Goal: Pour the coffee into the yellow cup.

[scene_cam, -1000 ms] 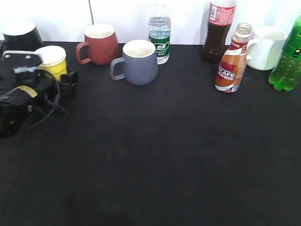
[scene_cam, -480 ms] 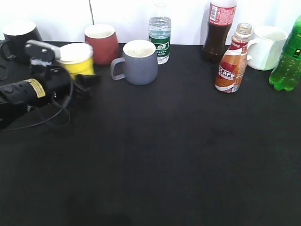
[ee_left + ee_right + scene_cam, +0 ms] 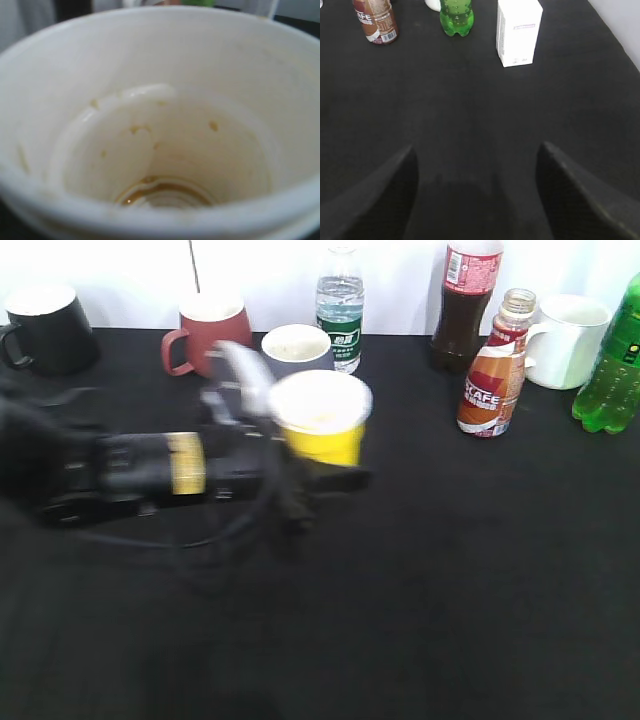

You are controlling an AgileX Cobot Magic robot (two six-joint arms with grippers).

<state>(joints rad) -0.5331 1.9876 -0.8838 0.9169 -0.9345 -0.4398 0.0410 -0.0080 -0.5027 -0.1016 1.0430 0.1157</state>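
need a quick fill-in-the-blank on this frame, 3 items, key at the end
1. The left end effector holds the ____ cup.
2. The coffee bottle stands with its cap ____.
3. The right end effector has its jaws ____, holding nothing.

Missing words: yellow; off; open
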